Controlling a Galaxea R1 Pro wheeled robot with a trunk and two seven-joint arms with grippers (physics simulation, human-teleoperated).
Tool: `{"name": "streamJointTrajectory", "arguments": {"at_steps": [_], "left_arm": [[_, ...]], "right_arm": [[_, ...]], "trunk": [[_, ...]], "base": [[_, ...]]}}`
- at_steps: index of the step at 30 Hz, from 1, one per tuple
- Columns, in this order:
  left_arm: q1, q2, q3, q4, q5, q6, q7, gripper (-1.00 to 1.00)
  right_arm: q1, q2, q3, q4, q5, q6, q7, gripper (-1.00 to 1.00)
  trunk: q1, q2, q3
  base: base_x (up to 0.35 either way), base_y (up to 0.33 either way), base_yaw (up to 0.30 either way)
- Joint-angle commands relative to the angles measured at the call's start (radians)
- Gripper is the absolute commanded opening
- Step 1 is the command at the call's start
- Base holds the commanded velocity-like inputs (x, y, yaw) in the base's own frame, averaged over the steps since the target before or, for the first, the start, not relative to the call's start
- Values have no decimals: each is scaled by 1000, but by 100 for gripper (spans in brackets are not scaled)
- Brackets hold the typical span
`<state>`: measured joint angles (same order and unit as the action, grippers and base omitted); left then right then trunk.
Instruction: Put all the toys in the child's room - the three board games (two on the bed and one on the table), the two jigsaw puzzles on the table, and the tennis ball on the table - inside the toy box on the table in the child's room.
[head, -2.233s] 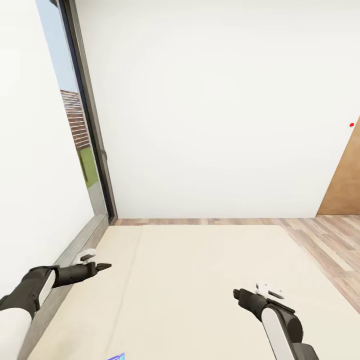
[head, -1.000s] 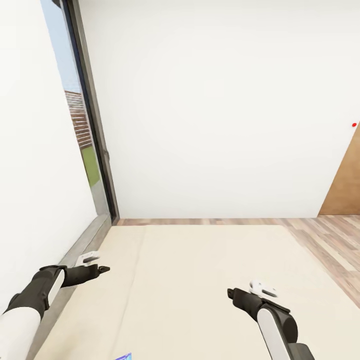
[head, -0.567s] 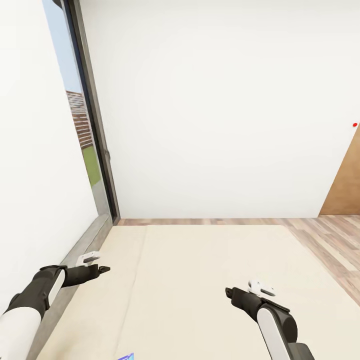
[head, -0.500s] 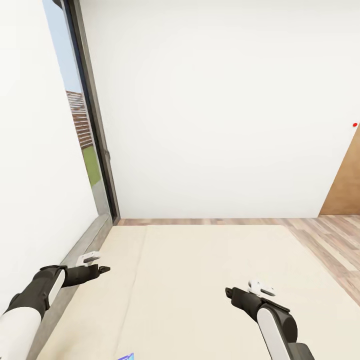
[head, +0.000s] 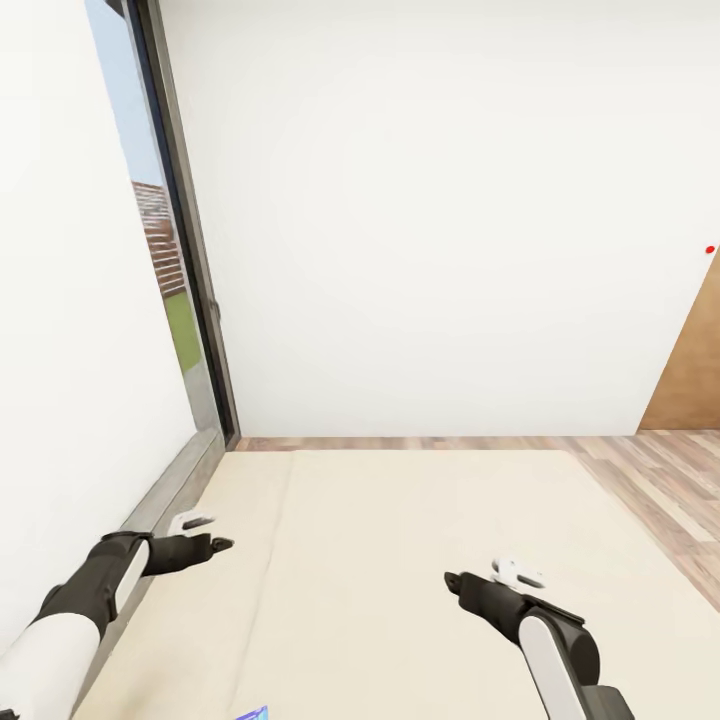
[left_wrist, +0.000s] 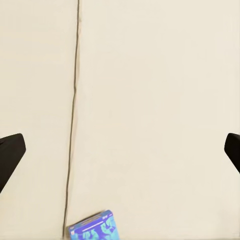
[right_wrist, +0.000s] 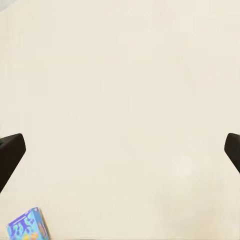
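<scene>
Facing a white wall (head: 430, 200) across the bed (head: 420, 540), with a dark-framed window (head: 185, 290) off the bed's left side and wood floor (head: 650, 480) past its far right corner. A brown panel (head: 690, 370) beyond that floor, with a small red dot (head: 710, 250) on the wall above it.

From the head: left gripper (head: 222, 545) out over the bed's left edge, right gripper (head: 452, 580) over the mattress well to the right of it. Fingers too small and foreshortened there to judge a gap. At the bed's near edge, just a sliver of the blue game (head: 252, 713), between the 2 arms and closer to the left one.

From the left wrist: left gripper (left_wrist: 120, 152) spread wide, 1 dark fingertip (left_wrist: 10, 152) at each side of the frame and nothing but mattress between them. A dark seam (left_wrist: 72, 125) along the bed (left_wrist: 150, 90), unseen as such from the right wrist. Blue game (left_wrist: 94, 227) lying flat on the mattress just beside that seam, more of its blue-purple print visible here than from the head.

From the right wrist: right gripper (right_wrist: 120, 150) likewise wide apart, fingertip (right_wrist: 10, 152) at each side, bare bed (right_wrist: 130, 100) between. Blue game (right_wrist: 27, 226) at the frame's corner, well clear of the fingers, showing blue print with yellow touches.

Only 1 of the toys visible, on the bed near its near edge.
</scene>
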<state>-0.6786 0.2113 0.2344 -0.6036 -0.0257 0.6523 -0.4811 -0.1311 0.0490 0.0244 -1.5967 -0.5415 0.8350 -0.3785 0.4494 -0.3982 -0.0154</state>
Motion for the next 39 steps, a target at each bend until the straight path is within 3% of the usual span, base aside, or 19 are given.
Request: {"name": "streamJointTrajectory", "arguments": {"at_steps": [1,7,8,15,17,25,31,39], "left_arm": [[-1,-2,-6,0,-3,8,4,100],[-1,-7,-48,17,1,12,59,100],[-1,-8,-54,31,1,12,69,100],[-1,-7,-66,91,-1,6,84,100],[-1,-7,-70,113,-1,3,87,100],[2,1,-75,146,-2,1,87,100],[15,2,-80,176,-8,-8,95,100],[25,2,-85,278,-53,-101,139,100]], "right_arm": [[-1,-1,-1,-1,-13,3,20,100],[-1,-8,-18,-2,-21,15,255,100],[0,-16,-34,-2,-22,25,341,100],[6,-45,-122,-2,-24,46,612,100],[10,-57,-169,-2,-24,50,715,100],[12,-72,-280,-2,-24,50,989,100],[13,-74,-324,-2,-23,45,1103,100],[12,-75,-360,-2,-23,46,1143,100]], "trunk": [[1,-2,-2],[1,-2,-2],[1,-2,-2],[1,-2,-2],[1,-2,-2],[1,-2,-2],[1,-2,-2],[1,-2,-2]], "base": [[0,0,0],[0,0,0],[0,0,0],[0,0,0],[0,0,0],[0,0,0],[0,0,0],[0,0,0]]}}
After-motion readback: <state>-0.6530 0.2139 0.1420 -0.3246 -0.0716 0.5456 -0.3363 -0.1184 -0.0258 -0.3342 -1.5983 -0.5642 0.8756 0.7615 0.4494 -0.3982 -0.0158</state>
